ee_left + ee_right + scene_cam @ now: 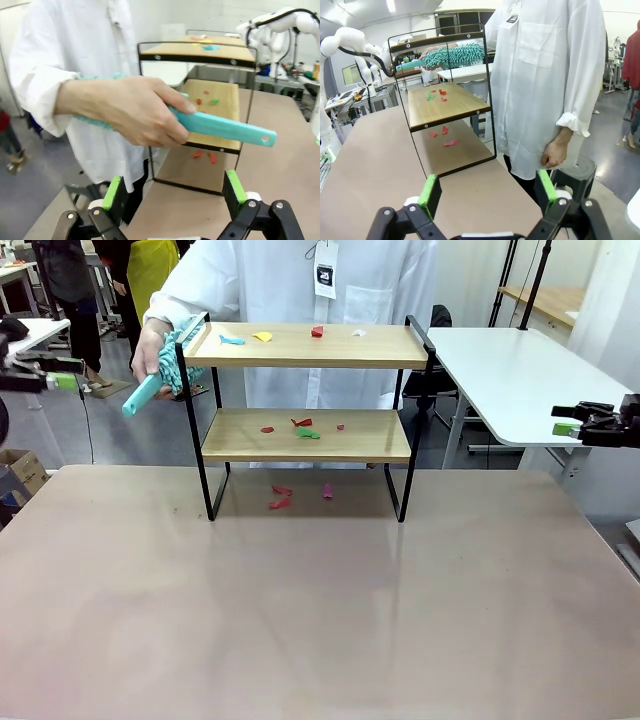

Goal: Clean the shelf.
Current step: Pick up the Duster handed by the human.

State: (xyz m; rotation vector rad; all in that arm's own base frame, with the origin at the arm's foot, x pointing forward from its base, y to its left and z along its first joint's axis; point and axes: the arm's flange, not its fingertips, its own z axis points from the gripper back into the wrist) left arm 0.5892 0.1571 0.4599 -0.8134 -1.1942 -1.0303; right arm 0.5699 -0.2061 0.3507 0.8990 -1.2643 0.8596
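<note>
Both grippers hang wide open with nothing between their jaws: the left gripper [62, 381] is at 9 o'clock of the front view and the right gripper [566, 426] at 3 o'clock, each well apart from the shelf [240, 445]. The shelf stands on the far part of the bench [320, 600], at 12 o'clock, with small coloured scraps [308, 433] on both boards and some on the bench under it. A person's hand [150, 345] holds a teal duster [175, 360] at the left end of the top board [385, 345], its handle [140, 397] pointing toward 8 o'clock, to our left gripper. We judge that the step is to take this duster, so we should close on the free end of the handle, clear of the person's grip, square across its flat sides, and pull only when the hand lets go. For sweeping afterwards, the raised side rails [427, 340] stand over both ends of the top board only, and we think the scraps should go over the long front edge, toward 6 o'clock, where the bench is wide and bare. The room between the boards is low, black posts [405, 490] stand at the corners, and the person stands just behind the shelf.
</note>
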